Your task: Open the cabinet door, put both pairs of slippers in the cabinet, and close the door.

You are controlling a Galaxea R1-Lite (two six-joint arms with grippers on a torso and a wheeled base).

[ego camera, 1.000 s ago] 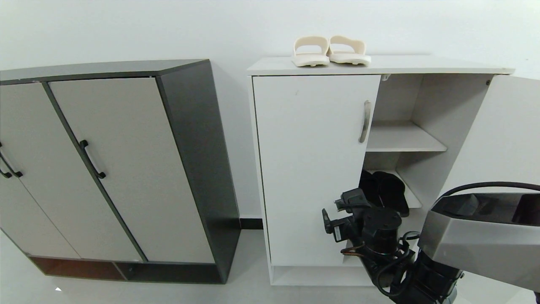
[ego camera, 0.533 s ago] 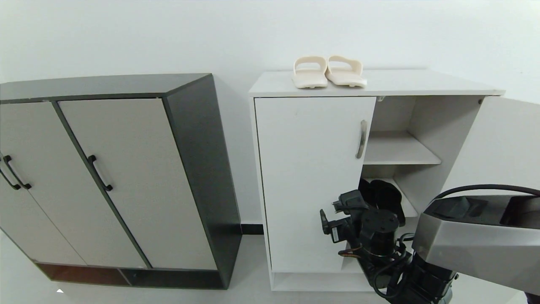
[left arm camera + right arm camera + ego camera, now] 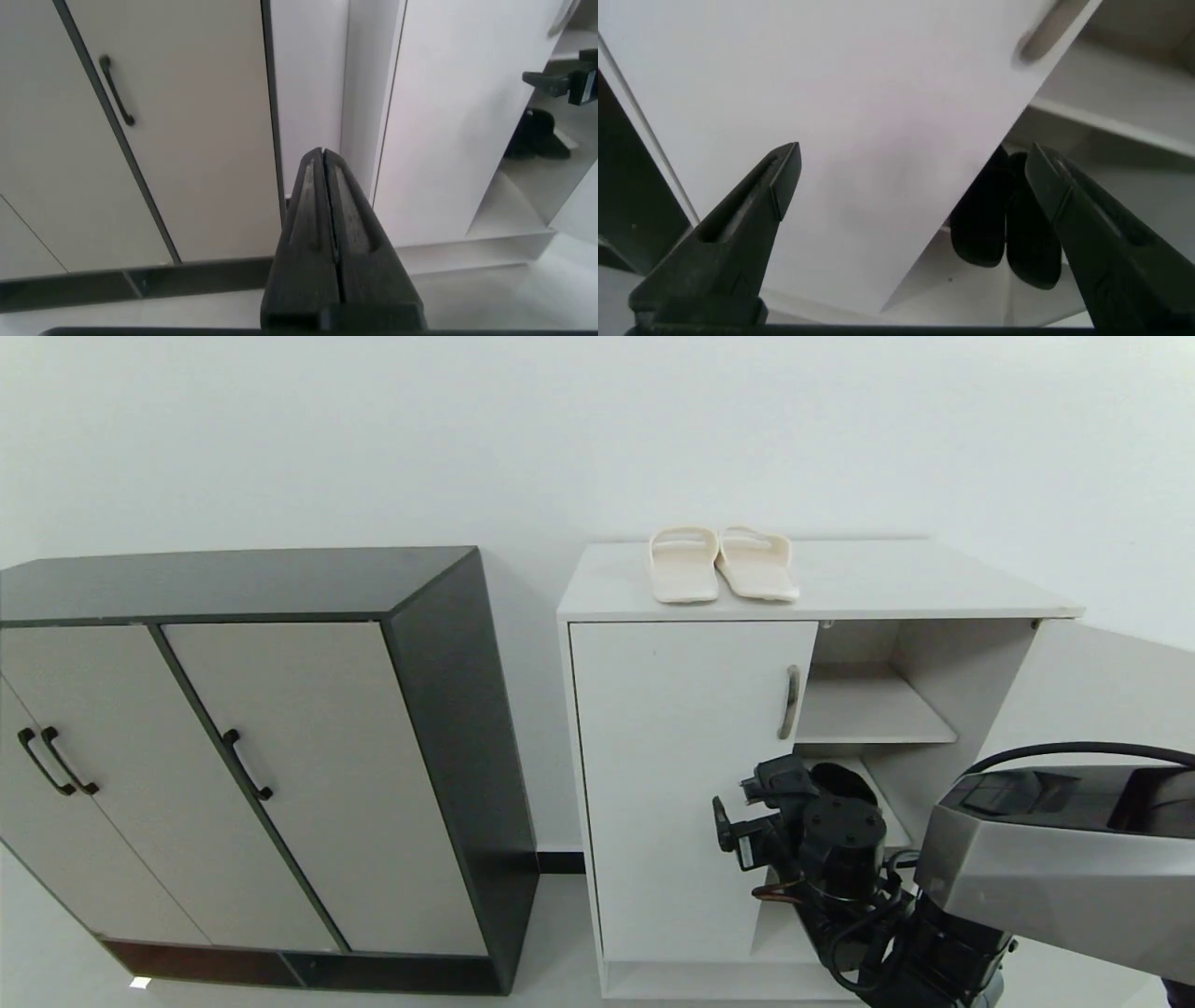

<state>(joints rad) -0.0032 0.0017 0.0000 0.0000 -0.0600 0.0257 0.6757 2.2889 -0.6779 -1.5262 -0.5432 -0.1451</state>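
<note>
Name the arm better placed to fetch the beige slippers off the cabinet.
Probably right: the right tool is open before the white cabinet whose top bears the beige slippers; the left tool is shut.

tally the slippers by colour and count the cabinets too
cream slippers: 2, on top of the white cabinet
black slippers: 2, on a shelf inside the white cabinet
cabinets: 2, the white cabinet and the dark cabinet
total: 6
</note>
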